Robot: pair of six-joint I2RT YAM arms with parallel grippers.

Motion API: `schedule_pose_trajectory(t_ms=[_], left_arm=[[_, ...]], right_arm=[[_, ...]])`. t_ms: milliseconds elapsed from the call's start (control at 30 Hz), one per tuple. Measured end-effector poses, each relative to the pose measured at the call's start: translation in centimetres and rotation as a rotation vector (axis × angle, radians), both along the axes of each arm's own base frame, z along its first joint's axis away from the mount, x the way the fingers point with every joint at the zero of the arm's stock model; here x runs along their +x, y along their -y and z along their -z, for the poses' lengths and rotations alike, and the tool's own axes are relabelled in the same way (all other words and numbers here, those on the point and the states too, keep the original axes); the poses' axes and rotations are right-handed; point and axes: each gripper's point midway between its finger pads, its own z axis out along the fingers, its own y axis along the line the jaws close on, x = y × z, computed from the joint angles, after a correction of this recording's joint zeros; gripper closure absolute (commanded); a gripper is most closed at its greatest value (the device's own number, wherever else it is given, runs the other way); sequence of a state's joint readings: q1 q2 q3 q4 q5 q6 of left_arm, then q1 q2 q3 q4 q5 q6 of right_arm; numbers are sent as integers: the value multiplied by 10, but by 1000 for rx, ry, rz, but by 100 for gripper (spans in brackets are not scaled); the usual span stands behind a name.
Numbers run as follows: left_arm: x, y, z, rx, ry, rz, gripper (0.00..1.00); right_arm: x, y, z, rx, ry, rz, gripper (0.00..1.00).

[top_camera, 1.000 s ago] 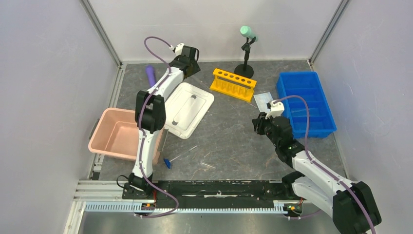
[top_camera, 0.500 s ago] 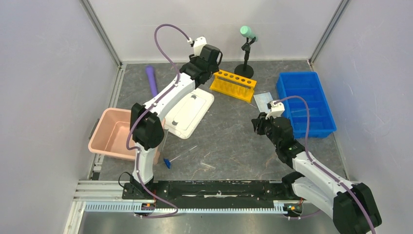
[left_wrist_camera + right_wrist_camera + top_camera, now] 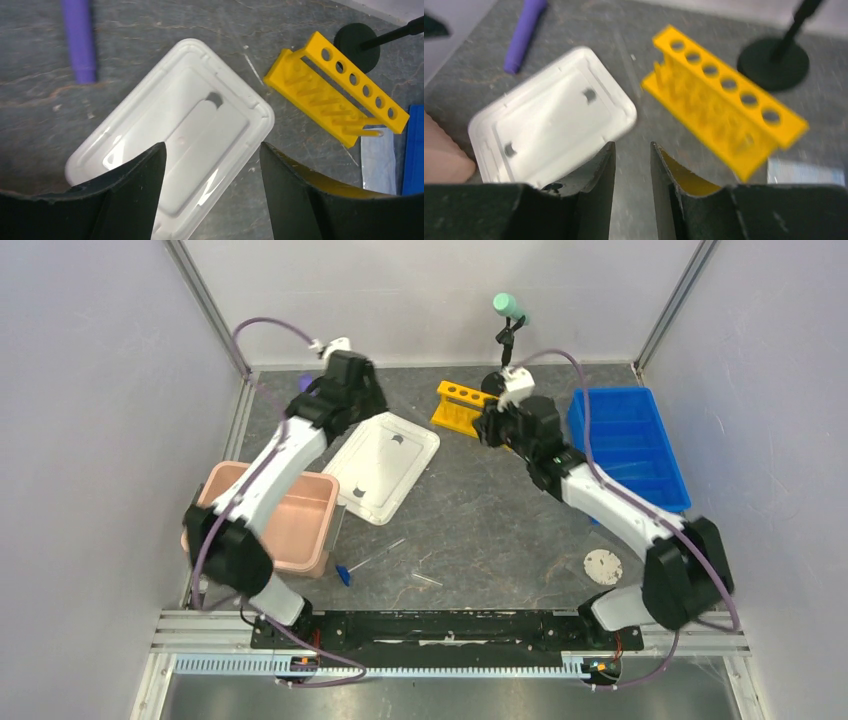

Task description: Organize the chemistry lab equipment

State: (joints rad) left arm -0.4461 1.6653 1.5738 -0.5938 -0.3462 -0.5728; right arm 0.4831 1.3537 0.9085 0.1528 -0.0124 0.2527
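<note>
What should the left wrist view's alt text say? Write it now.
The left gripper hangs open and empty above a white plastic lid. A purple cylinder lies upper left; a yellow tube rack and black stand base sit upper right.

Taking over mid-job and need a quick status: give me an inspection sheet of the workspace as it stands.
Surface: grey table, no spills seen.
Job's things: blue-capped tube and thin clear tubes loose near the front; round dish front right; face mask by the yellow rack; pink tub left, blue bin right.
Clutter: purple cylinder and black stand at the back.
Grippers: left gripper fingers open, empty, over the white lid; right gripper fingers slightly apart, empty, near the rack.
Cables: purple cables loop off both wrists; no snag seen.
Surroundings: plain walls on three sides; nothing else seen.
</note>
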Motion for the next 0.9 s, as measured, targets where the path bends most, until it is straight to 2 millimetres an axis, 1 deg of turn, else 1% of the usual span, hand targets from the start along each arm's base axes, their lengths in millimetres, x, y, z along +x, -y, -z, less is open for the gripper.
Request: schedule_pose_trajectory(t_ms=[33,100,167,233,267,300,367,433,500,567,667,767,833,900], left_arm=[[-12,-14,-9,-10,15,-3,23],[-37,-34,-25,-28,60,-4,22],[-66,-43,-37,-47,107,26,22],[-97,-45,-43,-78,155,80,21],[-109,-46,-43,-90,167,99,20],[-117,-46,-42,-101,178,115,20],[-136,-47,-31,-124,190,144,19],[-149,-49,-17,-130,179,159,19],[-158,-49,-4,-135,159,176,18],[-163,-47,1,-143,147,197,18],[-168,-42,0,-150,152,220,17],[-171,-40,-3,-146,165,241,17],[-173,-39,-5,-143,172,248,17],[-173,-39,-6,-143,178,250,17]], right_arm=[[12,-12,-11,-8,20,-15,62],[35,-36,-25,-28,55,-47,61],[57,-60,-33,-55,86,-81,61],[78,-84,-30,-88,103,-114,60],[87,-94,-26,-104,106,-127,60],[96,-104,-20,-120,106,-140,60],[114,-123,-5,-150,105,-165,60],[131,-139,13,-188,105,-185,60],[143,-152,35,-223,98,-201,59],[153,-159,58,-257,84,-203,59],[162,-164,91,-298,55,-206,59],[166,-163,117,-339,31,-202,57],[170,-163,126,-357,27,-196,57],[174,-164,131,-368,32,-193,56]])
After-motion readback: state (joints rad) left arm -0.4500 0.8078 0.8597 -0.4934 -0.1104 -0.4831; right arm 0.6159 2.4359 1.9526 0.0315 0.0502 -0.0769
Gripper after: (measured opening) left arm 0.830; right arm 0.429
